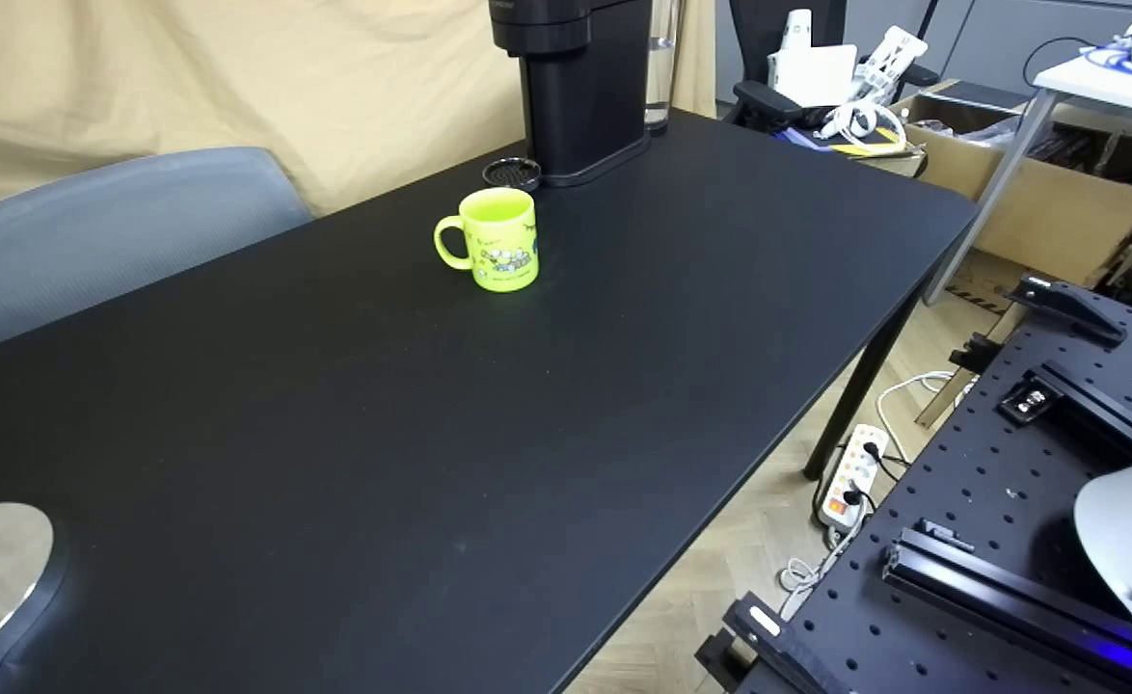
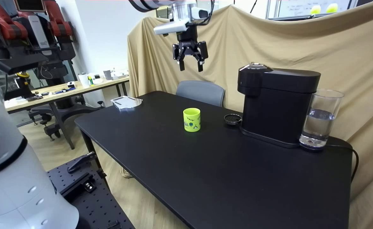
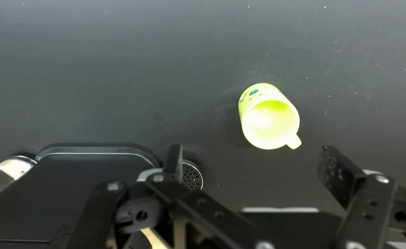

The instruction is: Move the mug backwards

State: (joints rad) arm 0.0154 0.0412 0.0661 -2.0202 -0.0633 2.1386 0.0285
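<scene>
The mug is bright lime yellow-green with printed figures on its wall. It stands upright on the black table in both exterior views (image 1: 500,243) (image 2: 192,120). Its loop handle shows at the side in an exterior view. In the wrist view the mug (image 3: 263,116) appears from above, with its handle towards the lower right. My gripper (image 2: 191,66) hangs high above the table, apart from the mug, with its fingers pointing down. In the wrist view the gripper's fingers (image 3: 253,166) are wide apart with nothing between them. The gripper is out of view in an exterior view.
A black coffee machine (image 2: 274,108) with a clear water tank (image 2: 316,124) stands on the table (image 2: 212,178). A round perforated drip tray (image 2: 233,119) sits at its foot, near the mug. A grey chair (image 2: 202,92) and a beige curtain (image 2: 342,54) are behind the table. A pale plate (image 2: 126,102) lies at the table's far end.
</scene>
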